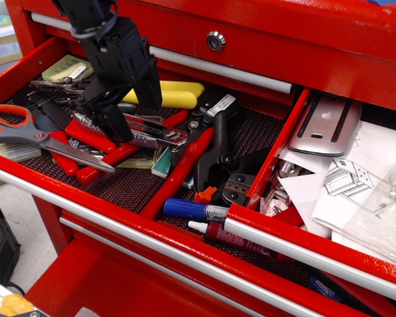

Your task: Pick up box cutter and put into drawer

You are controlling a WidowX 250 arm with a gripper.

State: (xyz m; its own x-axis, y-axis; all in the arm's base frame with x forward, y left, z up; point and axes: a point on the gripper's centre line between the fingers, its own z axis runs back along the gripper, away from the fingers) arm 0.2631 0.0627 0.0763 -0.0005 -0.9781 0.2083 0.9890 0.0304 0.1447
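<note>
The black gripper (112,125) is seen lowered into the left drawer (119,181), the one lined with black mesh, and its tip sits directly over the left part of the box cutter (148,135). The fingers are spread, not closed or clamped on the tool. Of the box cutter, the left end and the right portion are exposed: a silver-grey ribbed length lying across the red-handled pliers (96,155); the stretch between, and any knob there, is covered by the gripper. The yellow-handled tool (175,94) is partly masked behind the arm, only its right half being shown. The orange-handled scissors (16,125) are cut off by the left edge of the picture. A black crimping tool (218,152) lies in the middle compartment, its jaws lost in dark clutter. Near the front rail a blue-capped marker (188,209) and a dark red tube (234,239) are partly hidden by the rail. To the right, the target drawer (303,247) is cropped by the right edge; within it a silver mouse (327,122), white papers (356,178) and clear bags (383,224) are visible, the contents of the bags being hard to make out. The box cutter is well apart from that drawer.
</note>
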